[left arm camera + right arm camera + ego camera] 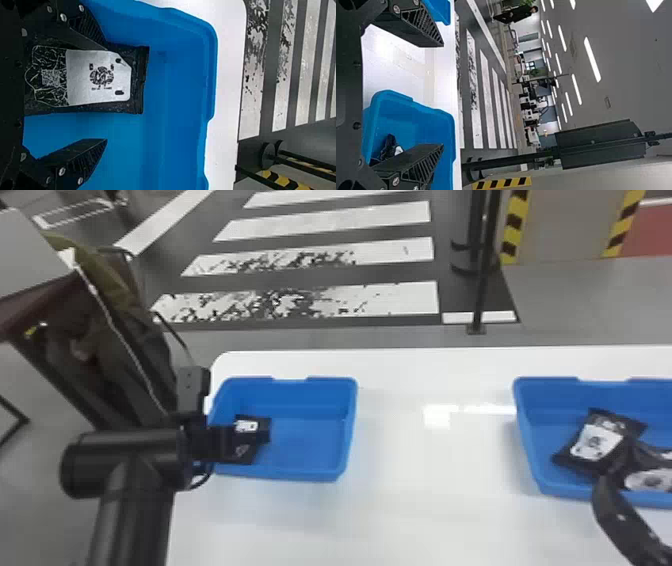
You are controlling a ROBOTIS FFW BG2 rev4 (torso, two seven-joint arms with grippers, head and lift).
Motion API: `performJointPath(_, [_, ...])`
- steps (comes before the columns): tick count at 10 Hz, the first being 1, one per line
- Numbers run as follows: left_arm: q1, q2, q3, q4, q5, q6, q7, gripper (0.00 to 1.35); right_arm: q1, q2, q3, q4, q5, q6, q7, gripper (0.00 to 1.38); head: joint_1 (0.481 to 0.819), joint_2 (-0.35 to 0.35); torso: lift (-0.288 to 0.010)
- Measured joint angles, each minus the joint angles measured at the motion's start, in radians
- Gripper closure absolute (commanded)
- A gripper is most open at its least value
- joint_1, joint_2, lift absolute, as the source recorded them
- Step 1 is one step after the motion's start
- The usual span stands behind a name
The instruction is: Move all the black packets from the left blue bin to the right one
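Grasping seems the step in hand: the left gripper (106,92), fingers spread at the black packet (99,77) in the left blue bin (300,392), should centre and close, while the right gripper (443,95) hangs open by the right bin (547,390).

Black packet (99,81): in left blue bin (210,79), toward 9 o'clock
Left jaws: spread
Counter (228,79): past bin's 12 o'clock rim
Floor stripes (251,111): beyond, 12 o'clock
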Motion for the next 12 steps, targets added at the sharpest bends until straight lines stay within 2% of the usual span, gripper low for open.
performJointPath(1, [-0.007,0.001,-0.002,0.011,-0.004,0.01,-0.007,0.8,-0.002,0.0,0.003,0.005,-0.006,0.005,0.001,0.12,0.695,0.229,-0.14])
performJointPath(3, [-0.01,0.001,-0.004,0.018,-0.028,0.017,-0.027,1.22,-0.005,0.0,0.005,0.011,-0.015,0.013,0.003,0.12,0.695,0.231,-0.14])
performJointPath(5, [0.006,0.001,0.001,0.019,-0.048,-0.003,-0.037,1.2,-0.005,0.0,0.005,0.016,-0.024,0.019,0.006,0.12,0.695,0.241,-0.14])
performJointPath(7, [0.024,0.002,0.004,0.005,-0.08,-0.066,-0.07,1.2,-0.005,-0.001,0.005,0.015,-0.03,0.02,0.01,0.12,0.695,0.246,-0.14])
performJointPath(9, [0.09,-0.007,0.005,-0.145,-0.08,-0.105,-0.075,1.2,-0.019,-0.001,0.005,0.015,-0.035,0.02,0.022,0.12,0.695,0.238,-0.14])
performJointPath(12, [0.232,-0.05,-0.004,-0.434,-0.025,-0.179,-0.088,1.2,-0.078,-0.003,0.015,0.016,-0.038,0.033,0.076,0.12,0.695,0.196,-0.14])
